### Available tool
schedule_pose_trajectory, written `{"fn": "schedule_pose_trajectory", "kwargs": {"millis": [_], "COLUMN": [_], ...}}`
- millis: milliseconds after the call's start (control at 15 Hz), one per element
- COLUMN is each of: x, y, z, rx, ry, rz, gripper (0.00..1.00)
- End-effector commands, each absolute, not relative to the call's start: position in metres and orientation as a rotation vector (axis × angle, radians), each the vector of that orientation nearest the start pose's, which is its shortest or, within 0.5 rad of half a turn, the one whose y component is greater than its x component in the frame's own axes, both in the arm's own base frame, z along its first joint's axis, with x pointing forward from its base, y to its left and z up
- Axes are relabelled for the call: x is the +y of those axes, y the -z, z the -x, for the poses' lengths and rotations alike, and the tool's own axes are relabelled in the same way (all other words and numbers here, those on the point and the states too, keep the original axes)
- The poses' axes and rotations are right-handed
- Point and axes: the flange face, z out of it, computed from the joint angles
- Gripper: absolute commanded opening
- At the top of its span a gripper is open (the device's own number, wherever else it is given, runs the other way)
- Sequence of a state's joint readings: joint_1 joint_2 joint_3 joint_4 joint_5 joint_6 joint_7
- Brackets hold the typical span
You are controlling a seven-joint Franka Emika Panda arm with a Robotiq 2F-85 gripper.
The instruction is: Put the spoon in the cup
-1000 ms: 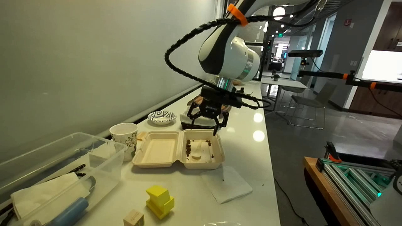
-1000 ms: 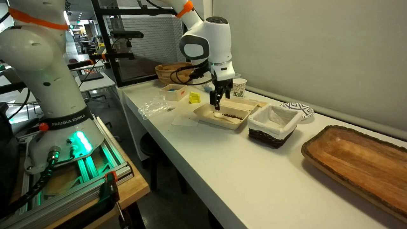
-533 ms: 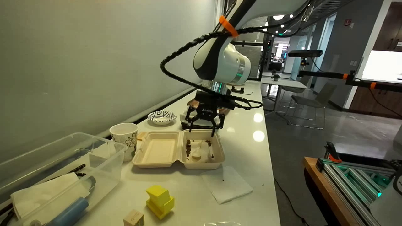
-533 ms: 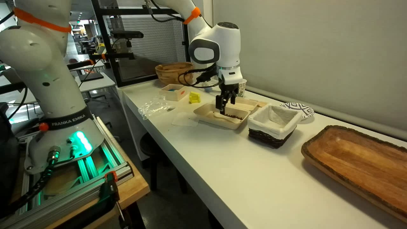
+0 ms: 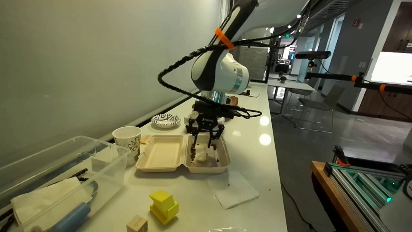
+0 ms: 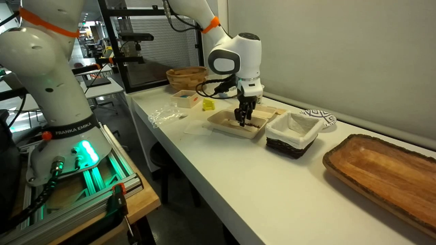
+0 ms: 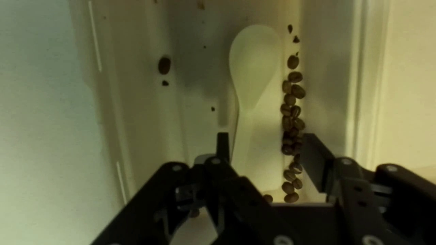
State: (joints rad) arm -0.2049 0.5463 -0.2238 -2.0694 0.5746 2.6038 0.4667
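Pale cream is lying on pale cream: the spoon point(image 7: 248, 98) is resting in the messy half of the clamshell tray point(image 5: 164, 151), and the gripper point(image 7: 266, 150) is hanging over it, fingers partly open either side of the handle, nothing in their hold. Now, the dangers! The handle is sitting closer to one finger, so an uneven squeeze could be spinning the spoon or shoving the whole tray before anything bites. Under the opposite finger, in the wrist view, coffee beans point(image 7: 292, 119) are lining the tray floor; one getting pinched against the handle would be spoiling the hold. I'm not able to tell fingertip height; closing too high would be losing that flat handle altogether. And the cup point(image 5: 128, 140) is standing upright just beside the tray's lid half, looking light, so a spoon catching its rim could be tipping it; its bottom isn't showing. Near it, the clear bin point(image 5: 111, 177) is holding a white napkin point(image 5: 50, 199) and a blue cylinder point(image 5: 72, 216); in an exterior view a pale box point(image 6: 180, 102) is carrying something blue point(image 6: 184, 96), and the dark basket point(image 6: 289, 149) is wearing a white liner point(image 6: 284, 135).
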Motion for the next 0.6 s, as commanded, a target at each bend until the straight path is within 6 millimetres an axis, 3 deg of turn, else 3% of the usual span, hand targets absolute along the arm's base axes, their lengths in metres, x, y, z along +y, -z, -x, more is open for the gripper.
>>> {"fn": "schedule_pose_trajectory", "kwargs": {"millis": [0,533], "x": [-0.250,-0.248], "y": [-0.159,-0.149], "z": [-0.538,-0.544], "rx": [1.842,1.840], "ry": [-0.038,-0.105], "rz": [2.313,2.343], "gripper": [0.59,0.60]}}
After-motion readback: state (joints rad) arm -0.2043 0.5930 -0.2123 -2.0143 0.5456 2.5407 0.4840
